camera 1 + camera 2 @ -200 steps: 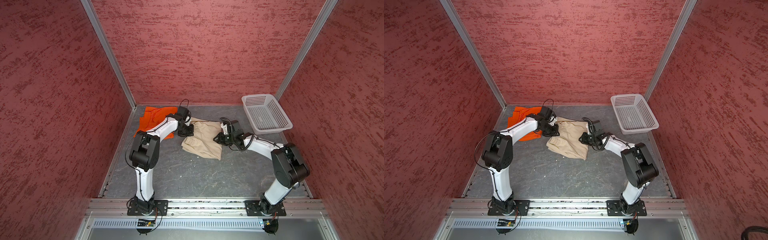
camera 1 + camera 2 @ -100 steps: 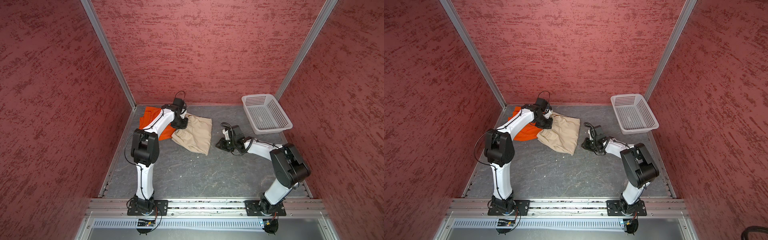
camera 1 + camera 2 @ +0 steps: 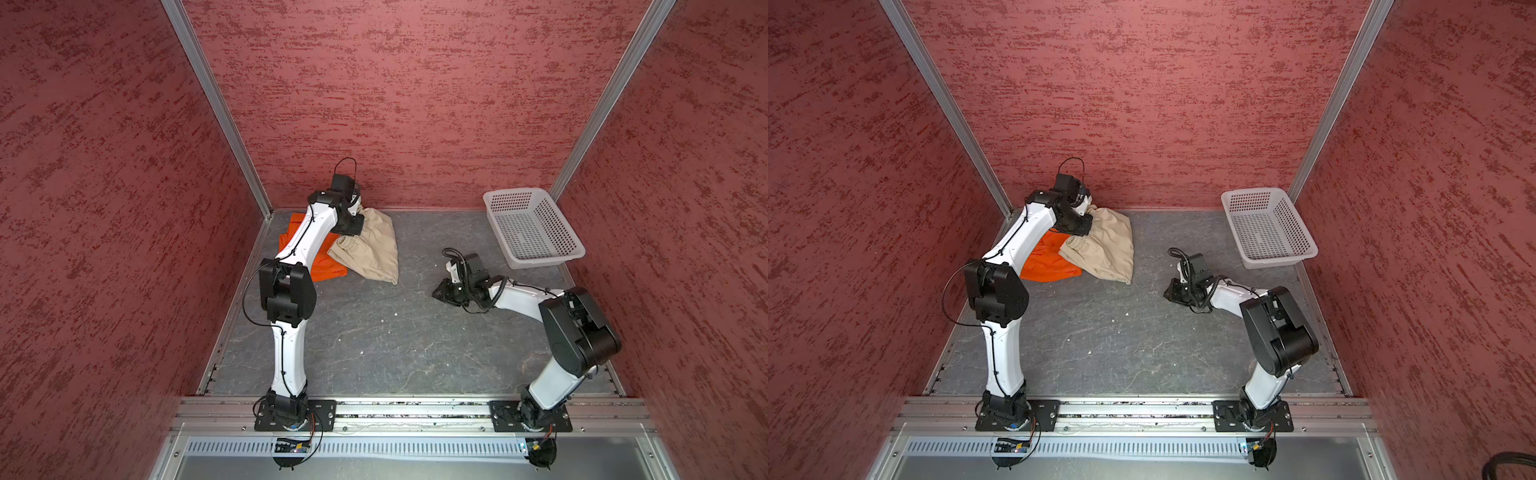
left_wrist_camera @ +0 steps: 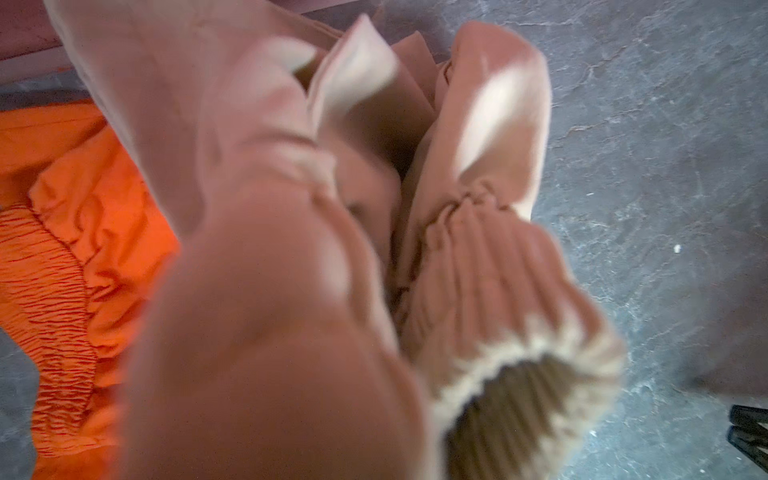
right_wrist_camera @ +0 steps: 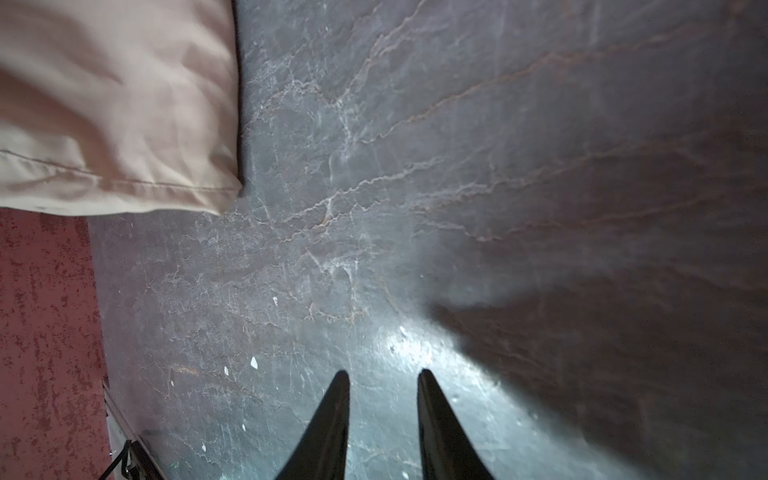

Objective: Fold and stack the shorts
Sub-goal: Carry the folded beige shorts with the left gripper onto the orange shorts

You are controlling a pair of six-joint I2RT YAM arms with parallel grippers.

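Beige cloth is found at the far left of the grey table (image 3: 374, 340), close to the back wall (image 3: 415, 124). The beige shorts (image 3: 376, 249) are spread there, and their left edge is laid over the orange shorts (image 3: 328, 268), which are partly covered by the left arm in both top views. The gathered waistband (image 3: 345, 242) of the beige pair is turned toward the left and is raised a little from the table.

The left gripper (image 3: 352, 224) is placed on the far edge of the beige shorts. Its fingers are hidden by the cloth, but the jaws are closed together on this fabric, which is bunched up and blurred just before the left wrist camera. In that view the orange shorts are seen beside the beige folds.

The right gripper (image 5: 382, 374) is held low over the bare table, well apart from both pairs, with its jaws parted by a narrow gap and nothing between them. A hemmed corner (image 5: 224, 195) of the beige shorts is shown in the right wrist view.

A white perforated basket (image 3: 544, 261) is placed at the far right corner of the table.
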